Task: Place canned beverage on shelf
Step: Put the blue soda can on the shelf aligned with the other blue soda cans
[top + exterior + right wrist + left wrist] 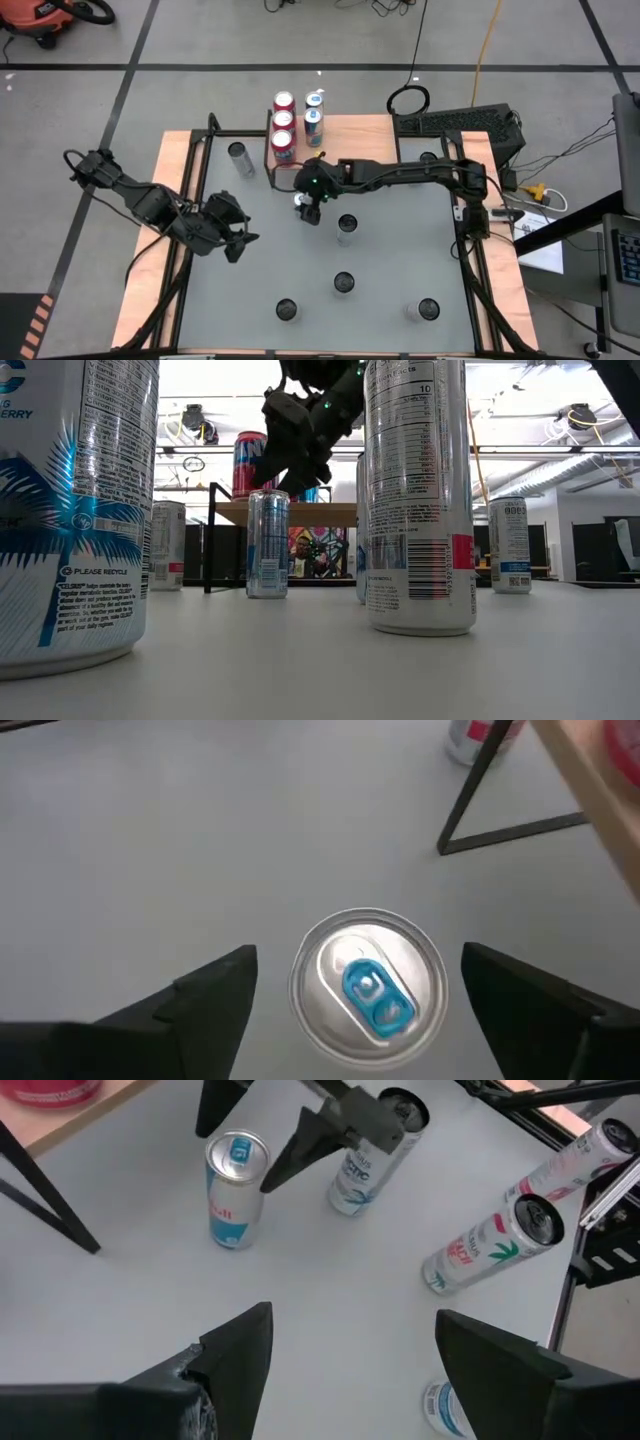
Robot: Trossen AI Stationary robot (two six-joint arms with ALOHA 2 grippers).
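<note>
Right now the right gripper [304, 206] hangs directly over a blue-tabbed can [368, 988] standing upright on the tabletop [400, 250], just in front of the shelf [296, 128]. Its fingers [200, 995] are spread wide on either side of the can's top and grip nothing. The shelf already carries several cans [284, 122], red ones beside blue ones. A descent that is even slightly off-centre would likely let one finger clip the rim and topple the can; closing too high could let it slip out during the lift. The shelf's black leg [470, 800] is near, so a wide swing might knock it. The left gripper [232, 240] waits well apart, fingers open and empty.
</note>
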